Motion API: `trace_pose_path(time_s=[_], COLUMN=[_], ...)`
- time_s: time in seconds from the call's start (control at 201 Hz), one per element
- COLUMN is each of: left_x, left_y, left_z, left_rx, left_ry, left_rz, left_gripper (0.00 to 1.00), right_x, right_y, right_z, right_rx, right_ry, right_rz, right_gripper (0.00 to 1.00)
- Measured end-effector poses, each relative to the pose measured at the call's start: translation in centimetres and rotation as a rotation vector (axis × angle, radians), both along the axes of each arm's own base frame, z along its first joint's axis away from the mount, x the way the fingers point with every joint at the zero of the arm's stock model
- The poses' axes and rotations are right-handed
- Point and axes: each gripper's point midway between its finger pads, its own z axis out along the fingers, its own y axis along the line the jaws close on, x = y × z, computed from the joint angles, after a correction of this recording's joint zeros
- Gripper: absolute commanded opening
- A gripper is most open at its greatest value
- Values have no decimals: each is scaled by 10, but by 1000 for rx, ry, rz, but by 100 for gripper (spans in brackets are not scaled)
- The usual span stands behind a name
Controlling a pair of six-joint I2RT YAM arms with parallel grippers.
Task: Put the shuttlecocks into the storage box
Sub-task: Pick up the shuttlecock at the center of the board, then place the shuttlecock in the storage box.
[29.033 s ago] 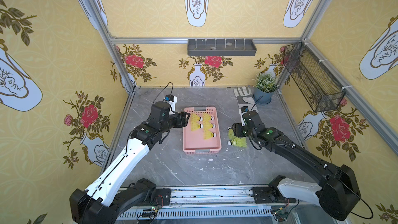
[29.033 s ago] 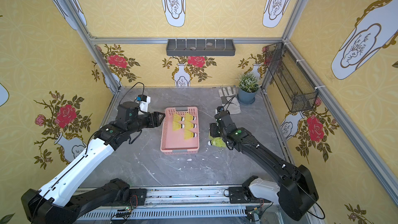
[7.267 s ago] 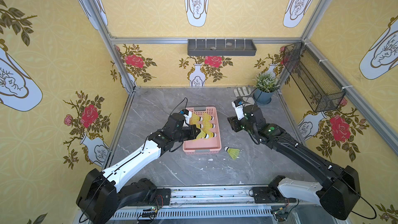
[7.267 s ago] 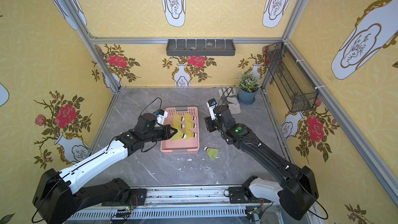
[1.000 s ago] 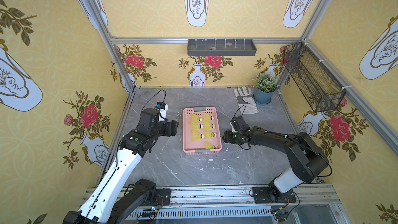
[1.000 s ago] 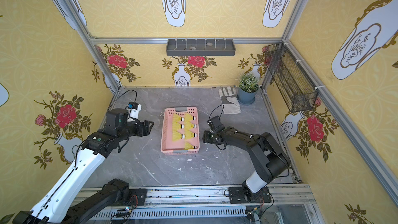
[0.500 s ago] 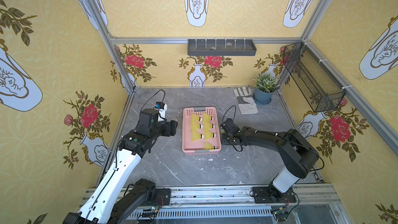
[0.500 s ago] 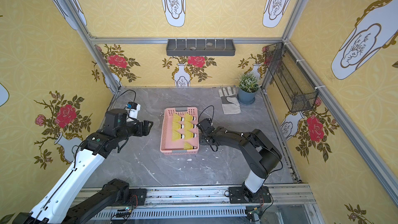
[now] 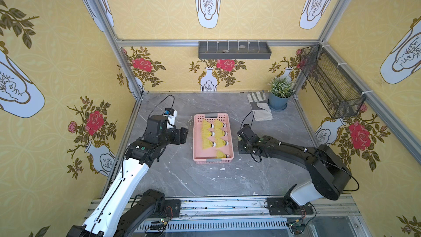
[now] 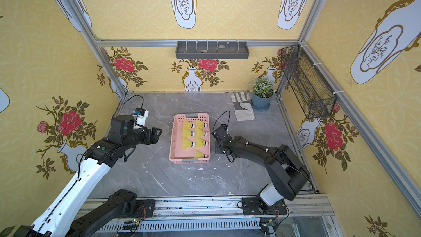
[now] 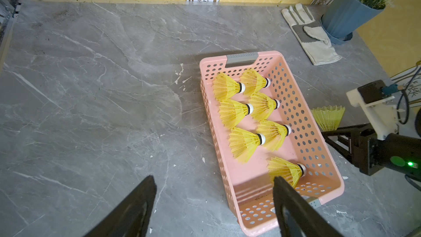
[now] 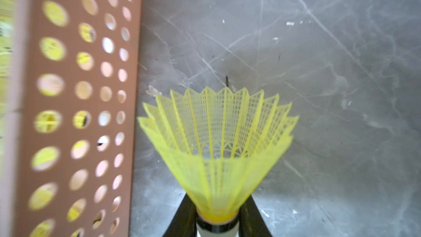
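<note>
Shuttlecocks (image 11: 245,142), seven of them, lay on their sides in the storage box (image 11: 307,137). Their long axes ran across its short width, white tips toward the right arm's side and skirts toward the left. They formed three pairs, with one alone at the near end.

The eighth shuttlecock (image 12: 216,156) was outside, just beside the box's long wall on the right arm's side. Its axis ran along that wall and its skirt flared toward the back wall. The right gripper (image 12: 218,204) was clamped tight on its white tip and black band. That perforated wall stood between it and the others.

The left gripper (image 11: 213,177) hung spread wide and empty on the box's other side. A glove (image 9: 259,108) and a potted plant (image 9: 279,96) sat side by side in the far corner.

Both top views hid the held one almost wholly under the right wrist. Only the wrist views showed the grip itself.
</note>
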Motion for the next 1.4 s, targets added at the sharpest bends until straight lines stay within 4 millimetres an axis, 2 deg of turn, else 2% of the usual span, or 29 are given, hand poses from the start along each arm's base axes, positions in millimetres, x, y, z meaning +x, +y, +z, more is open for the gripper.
trace_pose_path(time_s=[0.179, 0.279, 0.443, 0.687, 0.822, 1.13, 1.404], left_x=[-1, 0, -3, -19, -28, -30, -35], left_y=[-33, -57, -88, -123, -133, -137, -147], left_z=[2, 10, 26, 50, 57, 51, 36], left_rx=[-120, -209, -288, -285, -260, -215, -205], left_ry=[40, 61, 63, 5, -30, -52, -3], left_rz=[-139, -234, -378, -580, -647, -691, -745], left_gripper=[76, 75, 74, 71, 67, 61, 42], right_x=[-4, -8, -22, -43, -50, -70, -75], right_y=[28, 48, 77, 106, 118, 127, 131], right_z=[56, 88, 118, 140, 149, 156, 156], right_rx=[122, 187, 272, 362, 393, 440, 452], right_ry=[-89, -124, -126, -83, -72, -30, -20], right_rz=[197, 320, 513, 719, 791, 884, 909], right_gripper=[24, 24, 24, 24, 24, 25, 26])
